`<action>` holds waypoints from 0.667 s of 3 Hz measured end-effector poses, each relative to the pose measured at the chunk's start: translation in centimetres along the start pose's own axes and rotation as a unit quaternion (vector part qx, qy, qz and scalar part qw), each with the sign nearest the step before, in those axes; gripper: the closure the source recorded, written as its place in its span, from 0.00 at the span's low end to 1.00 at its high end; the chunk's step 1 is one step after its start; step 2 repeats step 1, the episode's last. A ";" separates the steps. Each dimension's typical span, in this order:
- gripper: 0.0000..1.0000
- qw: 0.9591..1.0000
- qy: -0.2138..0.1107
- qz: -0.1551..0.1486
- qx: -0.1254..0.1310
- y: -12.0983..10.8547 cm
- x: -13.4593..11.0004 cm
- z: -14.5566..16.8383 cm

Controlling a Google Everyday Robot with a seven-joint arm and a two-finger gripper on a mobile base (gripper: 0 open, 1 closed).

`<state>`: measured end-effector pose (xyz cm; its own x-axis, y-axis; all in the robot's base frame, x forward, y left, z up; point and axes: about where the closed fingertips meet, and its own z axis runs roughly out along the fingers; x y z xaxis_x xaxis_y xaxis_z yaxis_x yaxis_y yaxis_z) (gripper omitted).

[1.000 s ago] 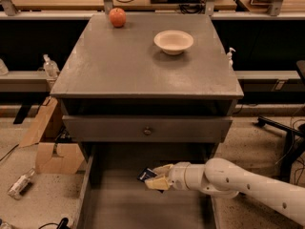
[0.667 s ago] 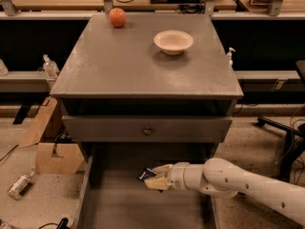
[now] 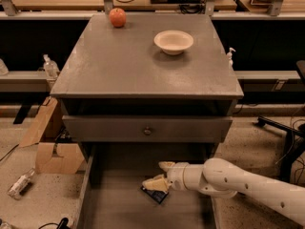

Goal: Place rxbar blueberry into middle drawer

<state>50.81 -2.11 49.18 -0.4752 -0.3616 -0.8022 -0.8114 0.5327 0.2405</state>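
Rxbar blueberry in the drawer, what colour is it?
The rxbar blueberry is dark blue-black, in the camera view, right by the hand in the open drawer.

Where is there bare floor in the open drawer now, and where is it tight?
Bare floor lies beside the left wall of the wide grey wooden drawer and toward its near edge. The middle-right is crowded: the pincer sits there by the small flat dark bar wrapper, white arm crossing the right wall.
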 end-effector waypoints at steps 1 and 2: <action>0.00 1.000 0.000 0.000 -0.001 0.0 0.0 0.0; 0.00 1.000 0.000 0.000 -0.001 0.0 0.0 0.0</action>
